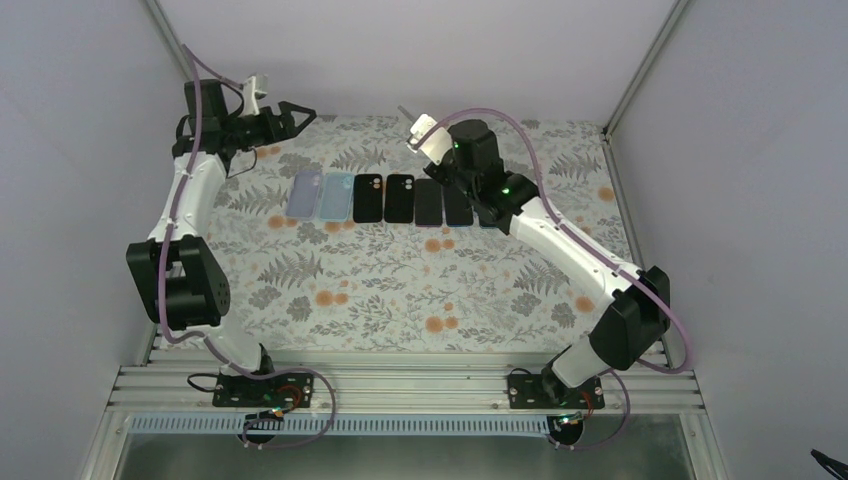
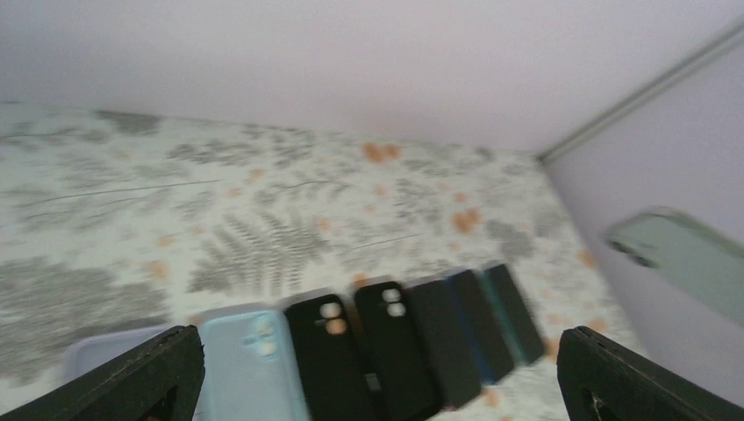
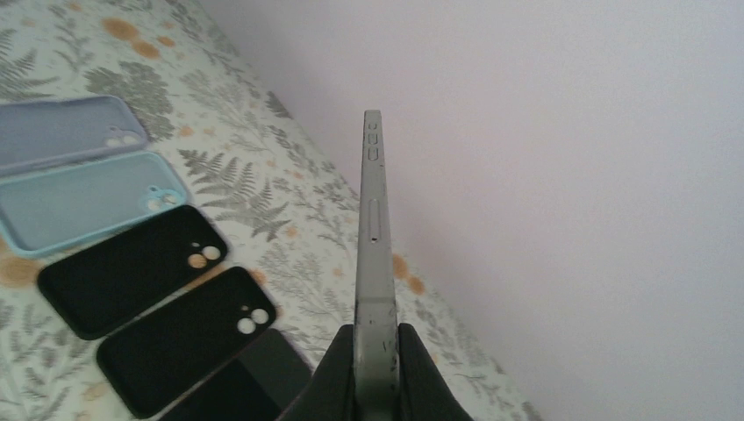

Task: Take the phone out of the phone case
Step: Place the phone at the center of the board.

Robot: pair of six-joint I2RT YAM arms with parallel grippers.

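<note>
Lit brightly and evenly from overhead, with soft shadows on the fern-printed white tablecloth (image 1: 400, 290). Smears with motion blur in the left wrist view, worst at 6 o'clock on the row of black and pale-blue silicone phone cases (image 2: 395, 351). Renders the slim grey-green phone (image 3: 375, 237) crisply in the right wrist view.

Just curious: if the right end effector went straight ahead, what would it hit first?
Probably the back wall, though depth is unclear; the phone held in the right end effector would touch first.
</note>
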